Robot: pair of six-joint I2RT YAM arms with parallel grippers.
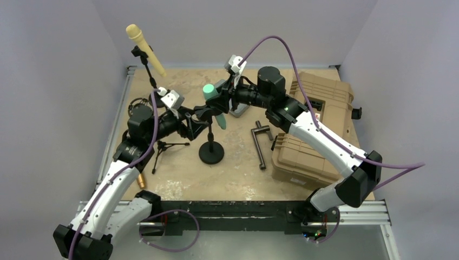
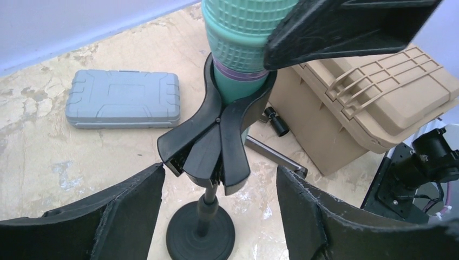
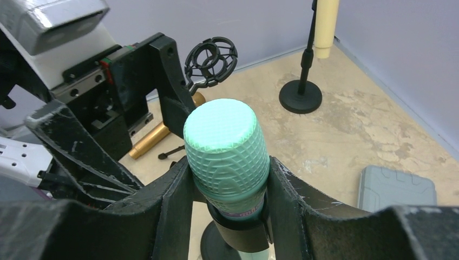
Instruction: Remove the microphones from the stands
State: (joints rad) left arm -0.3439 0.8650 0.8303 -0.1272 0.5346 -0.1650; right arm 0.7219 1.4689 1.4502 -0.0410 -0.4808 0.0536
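A teal microphone [image 1: 209, 91] sits in the black clip [image 2: 216, 130] of a short stand with a round base [image 1: 211, 152] in the middle of the table. My right gripper [image 3: 227, 179] is shut on the microphone's head [image 3: 226, 151], one finger on each side, just above the clip. My left gripper [image 2: 219, 216] is open, its fingers [image 2: 130, 211] standing either side of the clip's squeeze handles and the stand's stem, touching neither. In the left wrist view the microphone [image 2: 238, 32] rises from the clip, with a right finger [image 2: 346, 27] against it.
A tan hard case [image 1: 311, 124] lies at the right, a grey plastic case [image 2: 123, 98] behind the stand. A black bar [image 1: 261, 145] lies beside the tan case. A second stand with a cream microphone [image 1: 142, 44] stands at the back left. A tripod stand [image 1: 165, 147] and gold tube [image 3: 154, 138] lie left.
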